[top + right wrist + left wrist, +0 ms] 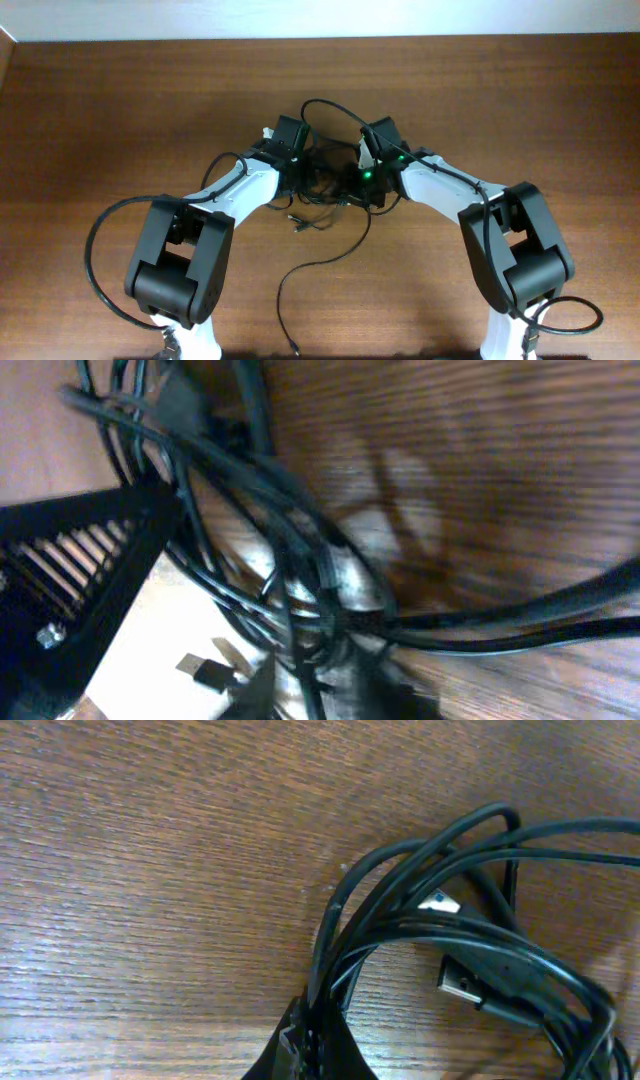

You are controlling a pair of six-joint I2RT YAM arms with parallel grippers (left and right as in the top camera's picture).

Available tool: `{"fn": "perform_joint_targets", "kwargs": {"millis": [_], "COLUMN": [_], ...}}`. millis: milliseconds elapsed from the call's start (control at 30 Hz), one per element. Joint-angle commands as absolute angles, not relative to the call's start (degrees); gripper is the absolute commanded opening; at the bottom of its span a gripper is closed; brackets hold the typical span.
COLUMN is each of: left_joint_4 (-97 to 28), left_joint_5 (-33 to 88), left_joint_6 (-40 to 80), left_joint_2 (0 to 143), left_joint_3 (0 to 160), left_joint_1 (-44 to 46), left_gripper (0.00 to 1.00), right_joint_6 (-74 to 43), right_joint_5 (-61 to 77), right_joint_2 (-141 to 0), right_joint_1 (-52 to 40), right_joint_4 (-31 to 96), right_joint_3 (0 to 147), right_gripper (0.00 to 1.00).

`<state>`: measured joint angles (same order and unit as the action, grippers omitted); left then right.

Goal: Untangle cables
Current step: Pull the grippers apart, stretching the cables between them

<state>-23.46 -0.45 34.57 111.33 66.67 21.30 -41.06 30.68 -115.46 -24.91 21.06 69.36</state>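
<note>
L gripper (305,1042) & R gripper (325,660) both clenched on cables (325,178), all looped in one knot btwn them; none separated yet, most work left.

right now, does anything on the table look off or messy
Only the cables: a tangled clump pinched by the left claw and right claw, a few loose strands trailing out. Nothing looks damaged.

left end effector (308,1040): closed | right end effector (360,182): closed | arms: angled inward
</note>
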Motion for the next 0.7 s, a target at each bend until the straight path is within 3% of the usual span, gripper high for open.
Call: {"fn": "perform_joint_targets", "kwargs": {"millis": [0, 233, 367, 500, 600, 633, 667], "left_joint_4": [-25.23, -26.65, -26.65, -26.68, -26.68, -26.63, -26.52], "left_joint_5": [-1.96, -2.85, -2.81, -2.74, -1.45, 0.01, 0.84], "left_joint_6": [35.14, 35.83, 40.69, 41.58, 41.54, 40.53, 39.57], "left_joint_2": [113.01, 113.03, 113.03, 113.03, 113.03, 113.03, 113.03], "left_joint_3": [65.63, 65.6, 65.6, 65.6, 65.6, 65.6, 65.6], "left_joint_1": [20.53, 17.02, 13.65, 11.88, 11.88, 11.88, 11.88], "left_gripper": [0.0, 0.0, 0.0, 0.0, 0.0, 0.0, 0.0], "right_joint_6": [-38.48, -16.53, -8.01, -8.08, -14.85, -15.51, -15.49], "right_joint_5": [34.41, 61.21, 62.94, 47.18, 30.02, 27.81, 28.05], "right_joint_2": [-116.16, -108.25, -105.89, -105.91, -105.91, -105.91, -105.91], "right_joint_1": [-23.2, -7.27, -0.4, 0.43, -0.8, -1.41, -1.63], "right_joint_4": [20.93, 28.29, 37.47, 44.14, 48.75, 50.22, 50.41], "right_joint_3": [69.32, 69.32, 69.32, 69.28, 69.25, 69.28, 69.28], "right_gripper": [0.04, 0.04, 0.04, 0.04, 0.05, 0.17, 0.22]}}
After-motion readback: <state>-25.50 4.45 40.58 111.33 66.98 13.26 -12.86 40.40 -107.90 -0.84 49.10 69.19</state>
